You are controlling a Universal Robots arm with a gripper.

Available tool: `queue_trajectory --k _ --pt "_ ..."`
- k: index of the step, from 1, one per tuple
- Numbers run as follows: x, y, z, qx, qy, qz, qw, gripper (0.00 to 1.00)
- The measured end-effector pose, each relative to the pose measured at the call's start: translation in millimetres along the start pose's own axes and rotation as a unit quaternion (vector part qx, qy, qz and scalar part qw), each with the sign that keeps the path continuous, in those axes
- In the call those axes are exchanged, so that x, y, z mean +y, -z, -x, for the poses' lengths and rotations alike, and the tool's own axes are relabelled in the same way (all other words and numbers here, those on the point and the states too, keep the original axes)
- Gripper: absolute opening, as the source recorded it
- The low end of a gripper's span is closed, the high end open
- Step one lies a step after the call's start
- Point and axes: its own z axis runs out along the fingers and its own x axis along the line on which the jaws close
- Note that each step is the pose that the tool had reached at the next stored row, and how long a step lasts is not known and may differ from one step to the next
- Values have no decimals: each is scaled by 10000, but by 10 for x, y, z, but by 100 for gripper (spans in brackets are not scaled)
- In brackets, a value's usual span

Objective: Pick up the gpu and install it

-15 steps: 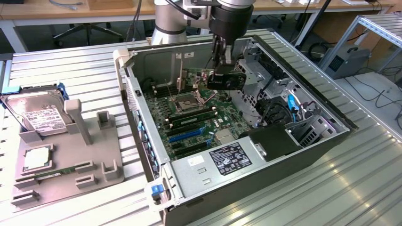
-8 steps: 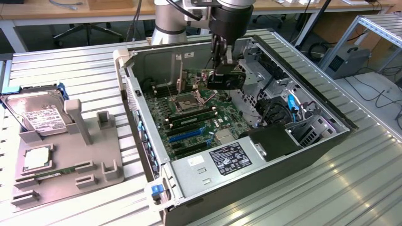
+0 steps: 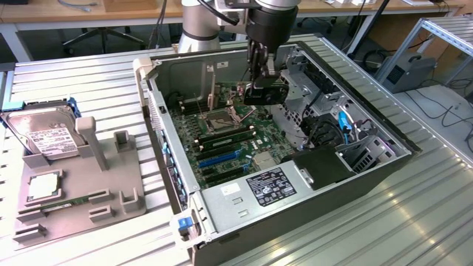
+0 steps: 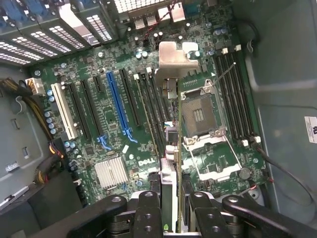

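The gpu (image 3: 265, 93) is a dark card hanging inside the open computer case (image 3: 159, 105), above the motherboard (image 3: 221, 138) near the CPU socket. My gripper (image 3: 260, 75) reaches down from above and is shut on the card's upper edge. In the wrist view the gpu (image 4: 171, 148) appears edge-on between my fingers (image 4: 148, 210). Its silvery bracket (image 4: 174, 59) points away from me. The card hovers over the black slots between the blue slot (image 4: 119, 106) and the CPU socket (image 4: 200, 116), and is seated in none of them.
A grey fixture tray (image 3: 111, 183) at the exterior view's left holds a hard drive (image 3: 48, 136), a CPU (image 3: 43, 185) and a memory stick (image 3: 63, 204). Drive cages and cables (image 3: 333, 130) crowd the case's right side. The power supply (image 3: 270, 185) sits at the front.
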Motion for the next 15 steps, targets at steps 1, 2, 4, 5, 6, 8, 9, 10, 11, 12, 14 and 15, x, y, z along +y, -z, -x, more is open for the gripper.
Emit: queue_trajectory --k 1,2,4,5,6,8,9,10,11,12,14,15 --pt "0 0 0 -1 26 1 10000 27" --pt "0 -1 0 -2 52 1 10000 27" --pt "0 -2 0 -5 113 3 9999 27" --pt "0 -2 0 -5 139 4 9999 27" --pt "0 -3 0 -7 173 5 9999 27" --pt "0 -3 0 -9 225 6 9997 27" --pt "0 -4 0 -10 251 7 9997 27" --pt "0 -4 0 -11 279 8 9996 27" --pt "0 -5 0 -12 308 9 9995 27" --pt "0 -5 0 -14 340 10 9994 27" --pt "0 -6 0 -16 395 11 9992 27" --pt "0 -7 -1 -17 425 12 9991 27"
